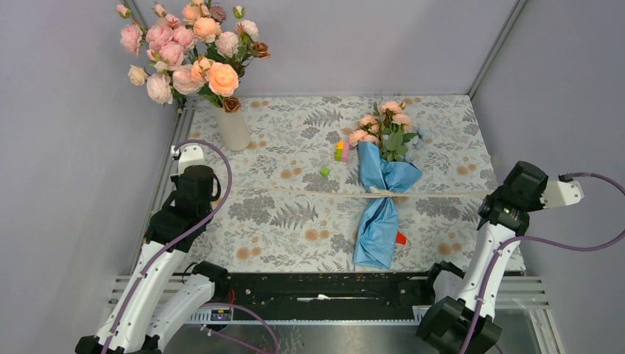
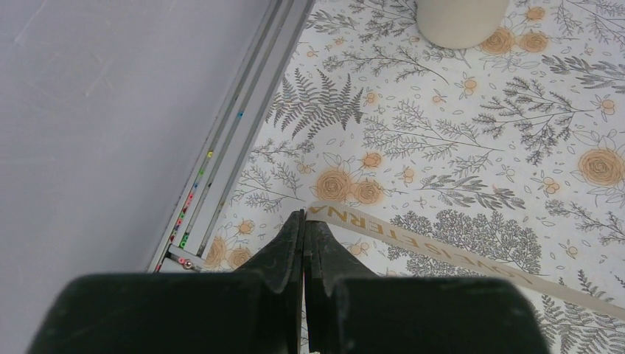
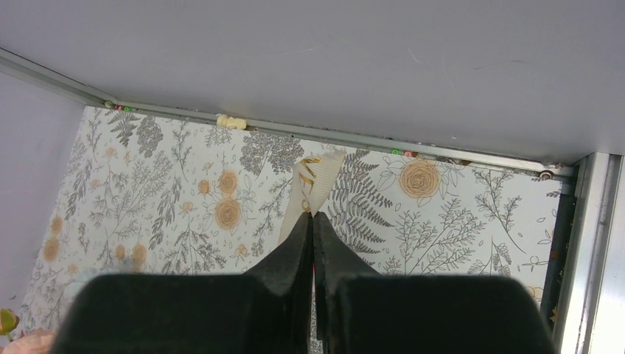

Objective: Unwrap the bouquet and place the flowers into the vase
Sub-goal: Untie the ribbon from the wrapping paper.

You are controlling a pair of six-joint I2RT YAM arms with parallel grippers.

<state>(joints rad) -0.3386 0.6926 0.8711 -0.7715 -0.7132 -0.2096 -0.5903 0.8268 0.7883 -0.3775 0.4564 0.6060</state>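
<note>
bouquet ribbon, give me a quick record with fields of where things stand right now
bouquet: lying down, wrapped in blue paper
ribbon: round the bouquet's middle, stretched out to both sides
left gripper: shut on one ribbon end
right gripper: shut on the other ribbon end
vase: upright, far left, holding pink flowers
blocks: small, coloured, just left of the bouquet

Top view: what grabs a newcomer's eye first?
The cream ribbon, pulled in a straight line across the table, one end pinched in the left gripper and the other in the right gripper. At mid-table it crosses the blue-wrapped bouquet; a vase full of pink flowers stands at the far left.
</note>
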